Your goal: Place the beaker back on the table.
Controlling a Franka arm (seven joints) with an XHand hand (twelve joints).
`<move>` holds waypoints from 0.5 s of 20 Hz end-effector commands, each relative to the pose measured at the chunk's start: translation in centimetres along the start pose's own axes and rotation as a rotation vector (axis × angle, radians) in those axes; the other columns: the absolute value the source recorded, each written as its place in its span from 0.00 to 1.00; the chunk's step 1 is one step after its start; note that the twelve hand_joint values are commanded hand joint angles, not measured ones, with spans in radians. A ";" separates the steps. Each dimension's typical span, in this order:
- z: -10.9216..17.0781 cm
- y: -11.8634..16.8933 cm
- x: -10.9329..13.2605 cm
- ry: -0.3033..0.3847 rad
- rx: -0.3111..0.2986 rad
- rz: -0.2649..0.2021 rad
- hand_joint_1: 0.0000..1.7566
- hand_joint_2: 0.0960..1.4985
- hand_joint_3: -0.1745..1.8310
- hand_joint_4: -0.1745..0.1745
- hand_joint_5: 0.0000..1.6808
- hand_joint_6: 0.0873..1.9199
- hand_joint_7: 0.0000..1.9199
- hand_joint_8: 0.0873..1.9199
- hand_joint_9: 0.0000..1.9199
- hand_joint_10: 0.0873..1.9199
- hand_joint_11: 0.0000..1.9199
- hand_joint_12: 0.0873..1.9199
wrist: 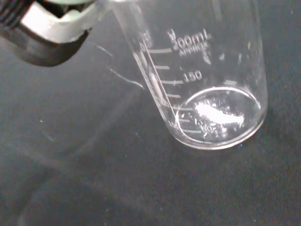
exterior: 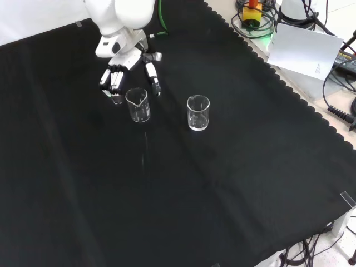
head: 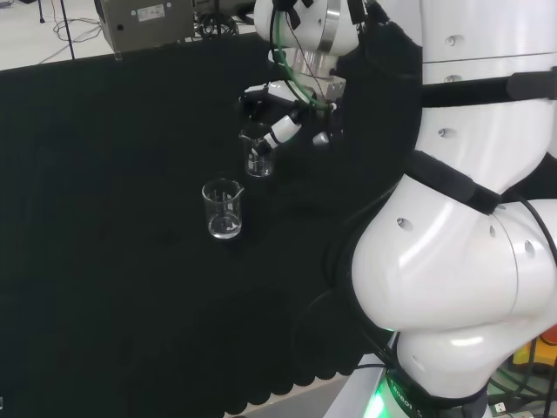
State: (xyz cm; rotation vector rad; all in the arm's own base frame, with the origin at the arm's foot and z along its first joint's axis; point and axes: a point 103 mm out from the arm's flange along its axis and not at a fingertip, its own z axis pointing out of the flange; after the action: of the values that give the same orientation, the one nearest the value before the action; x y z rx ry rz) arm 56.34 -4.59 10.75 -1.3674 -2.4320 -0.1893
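A clear glass beaker (exterior: 138, 105) with printed marks stands upright on the black cloth (exterior: 167, 194), just in front of the hand (exterior: 125, 64). The hand's fingers (exterior: 113, 83) hang to the beaker's left and its thumb (exterior: 154, 78) to the right in the front view, spread and fairly straight, with small gaps to the glass. In the head view the beaker (head: 258, 161) sits under a white finger (head: 284, 131). The wrist view has the beaker (wrist: 216, 108) with its base on the cloth and a fingertip (wrist: 47, 33) beside its upper wall.
A second clear beaker (exterior: 198, 113) (head: 223, 209) stands close by, to the right in the front view. The arm's white links (head: 452, 261) rise at the head view's right. Cables and a white sheet (exterior: 308, 50) lie past the cloth's scalloped edge.
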 end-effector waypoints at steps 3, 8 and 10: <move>-4.9 -3.6 2.7 -0.003 -0.042 0.063 0.42 0.38 0.27 0.24 0.21 0.26 0.19 0.39 0.41 0.00 0.07 0.72; -6.8 -6.9 4.2 -0.006 -0.057 0.111 0.42 0.38 0.27 0.24 0.21 0.24 0.19 0.38 0.40 0.00 0.07 0.73; -7.4 -8.2 5.0 -0.002 -0.070 0.128 0.42 0.39 0.26 0.24 0.22 0.23 0.19 0.38 0.40 0.00 0.07 0.73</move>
State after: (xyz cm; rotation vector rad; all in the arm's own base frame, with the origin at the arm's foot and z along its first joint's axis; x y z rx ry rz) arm 52.86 -5.68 17.15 -1.4571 -2.4213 -0.2162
